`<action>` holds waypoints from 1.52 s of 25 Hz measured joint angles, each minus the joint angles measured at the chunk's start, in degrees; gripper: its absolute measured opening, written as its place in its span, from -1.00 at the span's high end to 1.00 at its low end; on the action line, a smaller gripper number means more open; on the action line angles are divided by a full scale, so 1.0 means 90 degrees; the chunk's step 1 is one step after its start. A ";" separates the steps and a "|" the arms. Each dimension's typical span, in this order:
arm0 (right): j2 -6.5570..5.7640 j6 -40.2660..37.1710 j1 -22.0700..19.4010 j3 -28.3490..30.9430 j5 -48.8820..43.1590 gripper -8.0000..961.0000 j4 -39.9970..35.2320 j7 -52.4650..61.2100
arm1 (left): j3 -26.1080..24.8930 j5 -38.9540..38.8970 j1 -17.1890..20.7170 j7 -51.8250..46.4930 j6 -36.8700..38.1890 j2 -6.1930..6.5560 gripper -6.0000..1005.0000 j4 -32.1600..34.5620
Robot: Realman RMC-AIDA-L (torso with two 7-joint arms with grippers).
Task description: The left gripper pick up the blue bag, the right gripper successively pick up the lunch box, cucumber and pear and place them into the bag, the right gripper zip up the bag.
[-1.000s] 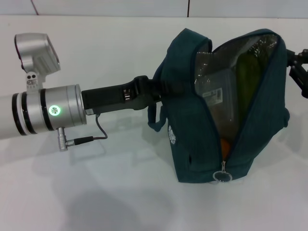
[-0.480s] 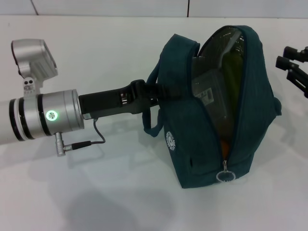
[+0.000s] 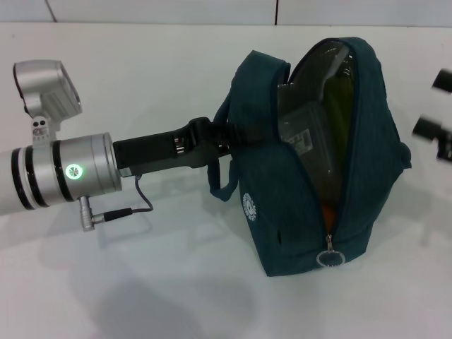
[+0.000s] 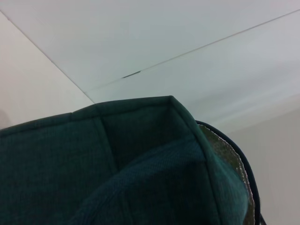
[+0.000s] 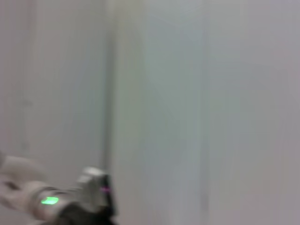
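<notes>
The blue bag (image 3: 296,212) stands on the white table with its mouth unzipped. My left gripper (image 3: 215,135) reaches in from the left and is shut on a handle of the bag. Inside against the foil lining I see the lunch box (image 3: 308,128), the green cucumber (image 3: 337,113) and a sliver of the orange pear (image 3: 326,210). The ring zip pull (image 3: 329,258) hangs at the near end of the zip. My right gripper (image 3: 435,104) is at the far right edge, apart from the bag, open and blurred by motion. The lower part of the left wrist view is filled by the bag's fabric (image 4: 117,178).
The left arm's silver joint (image 3: 70,173) with its green light and a cable lies across the left of the table. In the right wrist view that same arm (image 5: 49,200) shows far off. White tabletop surrounds the bag.
My right gripper has drawn away from the bag's mouth toward the right edge. The bag's mouth has narrowed, and the left arm has shifted slightly left with the bag.
</notes>
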 joint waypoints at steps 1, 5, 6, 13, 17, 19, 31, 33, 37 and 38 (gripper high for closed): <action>0.0003 -0.0192 0.0003 -0.0019 -0.0062 -0.11 0.0004 -0.0013 | -0.0001 -0.0001 0.0001 0.0002 -0.0001 0.0000 0.82 0.0000; 0.0022 -0.0620 0.0037 -0.0321 -0.0394 -0.34 0.0084 -0.0032 | -0.0002 -0.0009 -0.0015 0.0005 -0.0005 0.0001 0.82 0.0000; 0.0021 -0.0673 0.0047 -0.0473 -0.0530 -0.40 0.0101 -0.0036 | -0.0002 -0.0010 -0.0015 0.0006 -0.0005 0.0001 0.82 0.0000; 0.0023 -0.0859 0.0008 -0.0960 -0.1566 -0.51 0.0165 -0.0131 | 0.0000 -0.0014 0.0003 0.0008 -0.0006 0.0001 0.82 0.0000; 0.0023 -0.0882 0.0014 -0.0985 -0.1841 -0.51 0.0504 -0.0323 | -0.0003 -0.0019 0.0004 0.0009 -0.0005 0.0001 0.82 0.0000; 0.0023 -0.0852 0.0035 -0.0967 -0.1911 -0.51 0.0698 -0.0425 | -0.0003 -0.0022 0.0004 0.0009 -0.0005 0.0001 0.81 0.0000; 0.0040 0.0098 0.0372 -0.0995 -0.2015 -0.51 0.1917 -0.0749 | -0.0010 -0.0033 -0.0050 0.0008 0.0003 0.0010 0.81 0.0040; 0.0041 0.0145 0.0418 -0.0997 -0.1999 -0.51 0.2017 -0.0769 | -0.0012 -0.0034 -0.0048 0.0008 0.0006 0.0011 0.81 0.0040; 0.0056 0.0199 0.0554 -0.1001 -0.1984 -0.51 0.2206 -0.0789 | -0.0012 -0.0034 -0.0046 0.0008 0.0013 0.0011 0.81 0.0040; 0.0059 0.0213 0.0589 -0.1003 -0.1983 -0.51 0.2253 -0.0790 | -0.0013 -0.0034 -0.0047 0.0009 0.0013 0.0009 0.81 0.0040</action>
